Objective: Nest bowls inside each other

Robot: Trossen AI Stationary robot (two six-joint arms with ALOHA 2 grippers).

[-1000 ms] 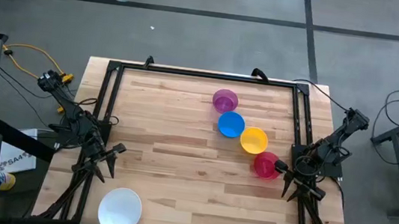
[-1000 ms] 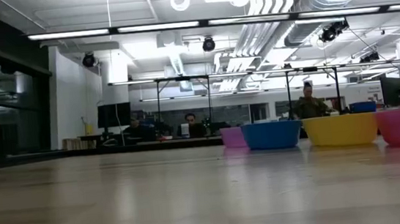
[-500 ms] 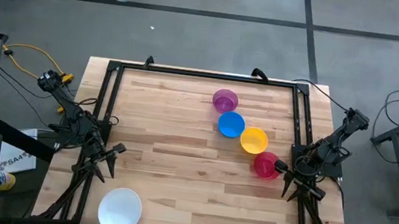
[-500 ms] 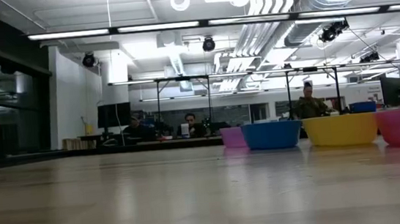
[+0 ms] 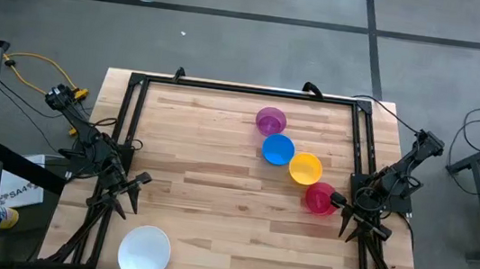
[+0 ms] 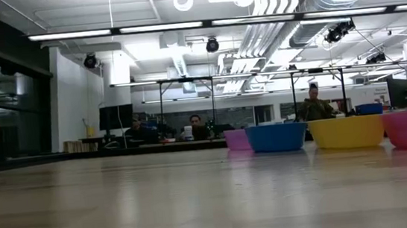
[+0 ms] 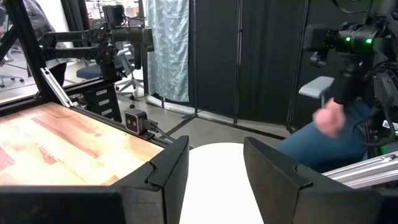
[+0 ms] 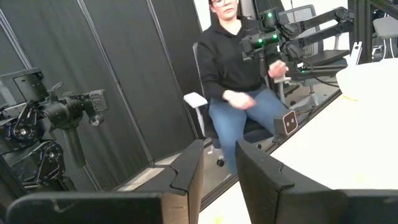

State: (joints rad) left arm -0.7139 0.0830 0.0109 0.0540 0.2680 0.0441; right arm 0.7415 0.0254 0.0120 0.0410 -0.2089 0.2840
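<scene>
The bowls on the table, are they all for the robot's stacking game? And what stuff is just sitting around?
For the job:
- white bowl, the biggest, alone near the left gripper
- purple bowl
- blue bowl
- yellow bowl
- red-pink bowl, beside the right gripper

Just lying about:
- yellow cable off the table
- black frame round the table

Seated person beyond wood table — possibly moving hand.

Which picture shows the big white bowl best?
The high view: the whole white bowl sits near the table's front-left corner. The left wrist view shows only part of it; the low and right wrist views miss it.
</scene>
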